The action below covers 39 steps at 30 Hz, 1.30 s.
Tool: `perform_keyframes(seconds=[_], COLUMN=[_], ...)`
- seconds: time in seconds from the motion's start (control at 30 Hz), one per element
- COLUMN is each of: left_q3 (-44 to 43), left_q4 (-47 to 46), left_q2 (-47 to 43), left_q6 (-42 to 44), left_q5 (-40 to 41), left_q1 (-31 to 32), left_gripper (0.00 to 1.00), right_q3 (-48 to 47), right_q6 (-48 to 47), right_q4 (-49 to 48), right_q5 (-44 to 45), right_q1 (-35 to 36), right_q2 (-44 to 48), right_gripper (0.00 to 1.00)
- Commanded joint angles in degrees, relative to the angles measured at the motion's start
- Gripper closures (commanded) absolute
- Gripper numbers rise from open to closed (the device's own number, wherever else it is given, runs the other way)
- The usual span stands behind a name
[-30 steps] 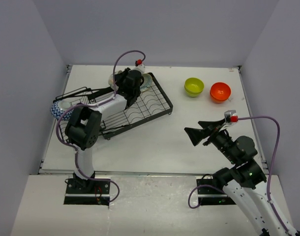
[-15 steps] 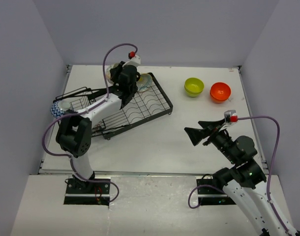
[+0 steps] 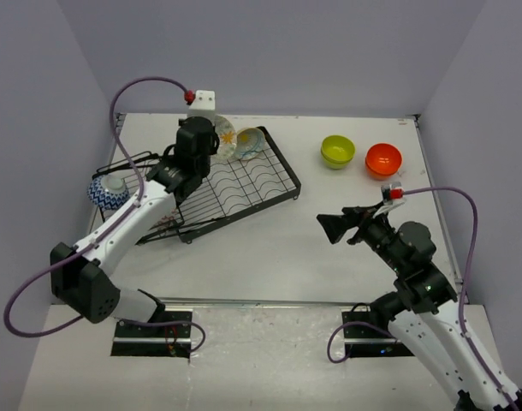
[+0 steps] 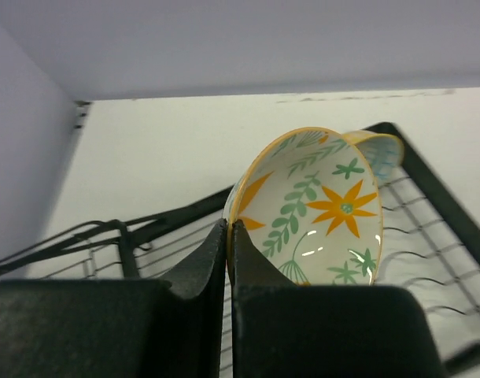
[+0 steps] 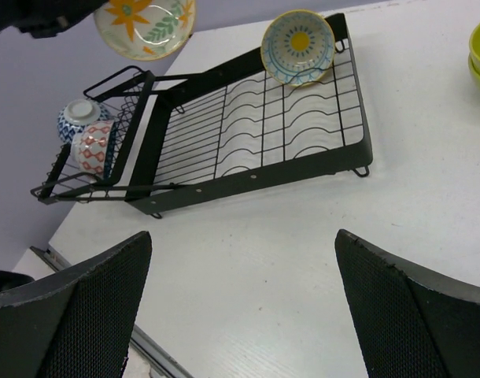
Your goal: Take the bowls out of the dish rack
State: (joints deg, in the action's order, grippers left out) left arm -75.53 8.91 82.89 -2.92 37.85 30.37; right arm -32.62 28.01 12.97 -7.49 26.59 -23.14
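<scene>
White table [image 3: 269,248], lilac walls [image 3: 287,51]. Top view: left gripper [image 3: 211,139] over far edge of dish rack [image 3: 244,184], floral bowl [image 3: 226,136] at its tips; lime bowl [image 3: 337,151] and orange bowl [image 3: 383,159] on table, far right; right gripper [image 3: 336,229] spread wide, well apart from rack. Left wrist: jaws pinched on floral bowl's rim. Right wrist shows red-and-white bowl [image 5: 94,147] beside blue-and-white bowl [image 5: 79,113] in end basket [image 5: 63,175], teal-rimmed bowl [image 5: 297,47] standing in slots.

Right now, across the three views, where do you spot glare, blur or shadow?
Left wrist view: small white glints on the glossy inside of the cream round bowl with orange flowers; the left tool, shut on its rim, looks soft up close. Right wrist view: the black wire dish rack is crisp, no glare. Top external view: even light, faint shadows.
</scene>
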Motion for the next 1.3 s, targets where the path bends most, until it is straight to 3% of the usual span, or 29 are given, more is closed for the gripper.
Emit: perform_keyframes(seconds=[0.0,0.17,0.3,0.5,0.57,0.7,0.8,0.83,0.93,0.97,1.1,1.13,1.17,1.2,1.23,1.27], left_q3=[3.8,10.8,14.8,18.4,19.2,19.8,19.7,19.6,19.6,19.5,18.8,18.1,16.1,14.9,13.6,13.2], left_q4=[1.6,-0.3,-3.6,-7.1,-7.9,-10.8,-10.9,-10.9,-11.0,-10.9,-10.1,-9.4,-7.3,-3.2,-2.0,-1.0], left_q2=[-6.1,-12.4,-15.8,-16.9,-16.8,-16.8,-17.2,-17.2,-17.9,-17.9,-18.0,-17.9,-17.8,-17.9,-18.4,-19.0], left_q6=[-13.4,-21.2,-25.2,-27.6,-28.2,-28.5,-28.1,-27.8,-27.3,-27.2,-26.1,-25.1,-24.8,-24.6,-23.7,-23.3], left_q5=[-14.3,-23.7,-24.4,-23.6,-23.9,-23.9,-23.2,-23.0,-22.3,-22.2,-22.4,-21.9,-20.9,-19.4,-16.6,-15.3], left_q1=[1.2,4.4,10.7,15.9,17.1,17.7,17.7,17.7,17.7,17.7,17.7,17.8,17.7,17.7,17.6,17.6], left_gripper=[1.00,1.00,1.00,1.00,1.00,1.00,1.00,1.00,1.00,1.00,1.00,0.97,0.57,0.47,0.46,0.38], right_q3=[-5.3,-18.2,-27.6,-34.3,-34.7,-32.1,-29.2,-27.5,-24.7,-24.2,-23.0,-23.1,-23.2,-22.8,-22.1,-21.5], right_q6=[2.6,3.7,3.0,-1.3,-2.1,-2.5,-2.4,-2.3,-1.6,-1.0,-0.4,-0.7,-0.7,-0.8,-1.0,-1.4], right_q4=[-1.5,2.4,5.2,11.4,12.2,12.3,10.9,10.2,8.3,7.4,7.4,7.7,9.2,9.6,9.5,9.8], right_q5=[1.6,0.2,2.9,9.6,10.4,11.5,8.7,7.8,5.8,5.9,9.4,10.3,10.5,9.5,5.2,4.8], right_q1=[0.0,0.1,3.0,8.6,9.2,9.8,10.1,10.2,10.4,10.4,10.0,9.2,7.9,3.5,0.6,-1.6], right_q2=[-6.6,-21.3,-34.7,-45.0,-47.7,-48.7,-47.6,-47.1,-44.5,-43.0,-41.2,-41.1,-41.2,-41.2,-41.1,-41.0], right_gripper=[0.01,0.01,0.01,0.01,0.05,0.20,0.37,0.51,0.78,1.00,1.00,1.00,1.00,1.00,1.00,1.00])
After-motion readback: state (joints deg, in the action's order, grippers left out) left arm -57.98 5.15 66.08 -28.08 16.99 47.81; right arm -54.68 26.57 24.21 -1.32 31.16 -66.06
